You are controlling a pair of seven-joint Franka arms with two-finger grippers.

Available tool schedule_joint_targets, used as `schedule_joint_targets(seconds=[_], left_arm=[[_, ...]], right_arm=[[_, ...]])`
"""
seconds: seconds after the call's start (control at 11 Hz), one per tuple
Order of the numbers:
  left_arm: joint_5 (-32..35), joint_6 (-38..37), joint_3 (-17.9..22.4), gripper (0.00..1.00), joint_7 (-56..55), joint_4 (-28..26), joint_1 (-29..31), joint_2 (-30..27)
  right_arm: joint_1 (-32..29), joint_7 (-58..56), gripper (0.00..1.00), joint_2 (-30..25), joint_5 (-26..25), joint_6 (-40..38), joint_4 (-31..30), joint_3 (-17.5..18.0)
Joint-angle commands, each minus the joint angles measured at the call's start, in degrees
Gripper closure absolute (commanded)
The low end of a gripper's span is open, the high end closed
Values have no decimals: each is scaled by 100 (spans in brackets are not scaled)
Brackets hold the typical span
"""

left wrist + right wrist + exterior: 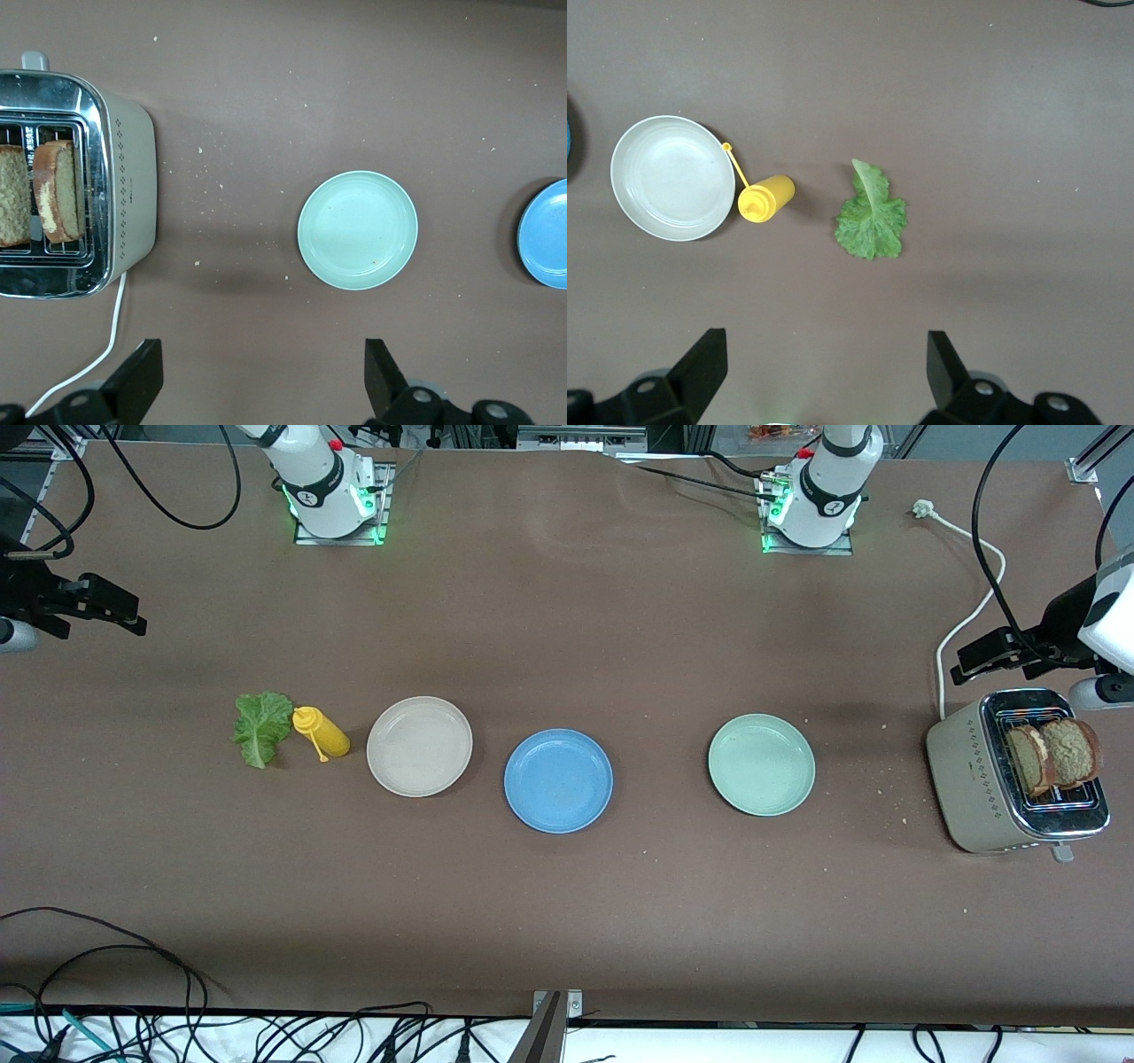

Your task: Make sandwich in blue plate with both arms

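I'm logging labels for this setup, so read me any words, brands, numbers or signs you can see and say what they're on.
No readable text anywhere.
Toaster: only a dotted diamond pattern on its side, no words.
Yellow bottle: no label visible.
Arm bases: small round marks, too small to read.

Middle plate point(558, 780) sits between two other plates point(419, 746) point(761, 764); bottle point(322, 732) beside lettuce point(262, 727) toward the right arm's end; bread slices point(1052, 755) in toaster point(970, 784) toward the left arm's end.
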Motion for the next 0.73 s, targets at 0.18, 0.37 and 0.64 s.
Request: schedule_joint_targets(seconds=[0.18, 0.37, 0.64], left_arm=[[-134, -159, -30, 0, 209, -6, 134, -40], [-125, -195, -30, 0, 209, -15, 134, -31], [469, -282, -100, 0, 183, -6, 56, -31]], right_arm=[[2, 53, 0, 48, -27, -147, 181, 1], [2, 53, 0, 40, 8, -155, 190, 1], [-6, -9, 0, 5, -27, -251, 190, 1]])
